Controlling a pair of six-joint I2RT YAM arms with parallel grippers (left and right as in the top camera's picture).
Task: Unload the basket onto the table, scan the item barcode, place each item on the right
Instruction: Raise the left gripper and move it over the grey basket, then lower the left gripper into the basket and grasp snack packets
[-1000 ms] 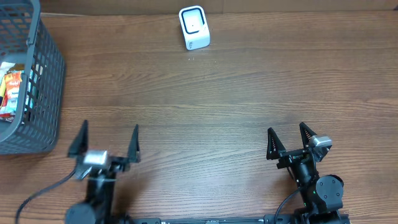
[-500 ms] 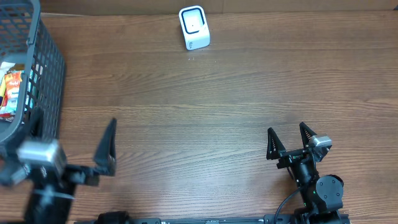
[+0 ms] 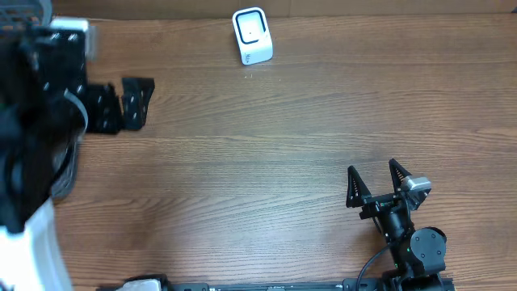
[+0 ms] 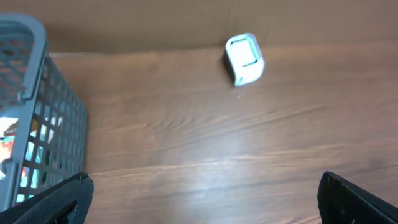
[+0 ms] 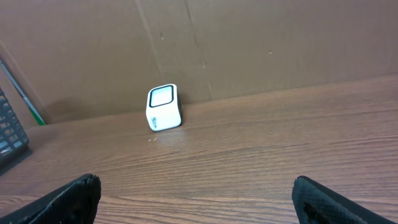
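Note:
The white barcode scanner (image 3: pixel 252 35) stands upright at the table's far edge, also seen in the left wrist view (image 4: pixel 244 59) and the right wrist view (image 5: pixel 163 107). Colourful packets (image 4: pixel 7 140) lie inside the grey mesh basket (image 4: pixel 43 106) at the left; I cannot single out one item. My left gripper (image 3: pixel 121 107) is raised high beside the basket, open and empty, its fingertips (image 4: pixel 62 202) far apart. My right gripper (image 3: pixel 376 184) rests near the front right, open with nothing between its fingers (image 5: pixel 336 202).
In the overhead view the raised left arm (image 3: pixel 36 121) hides most of the basket (image 3: pixel 66 171). A brown cardboard wall (image 5: pixel 249 43) runs behind the scanner. Bare wooden tabletop (image 3: pixel 266 145) lies between the two arms.
The left arm has risen from the front left and swung back toward the basket, now covering it from above. Its jaws stayed open. The right arm has not moved.

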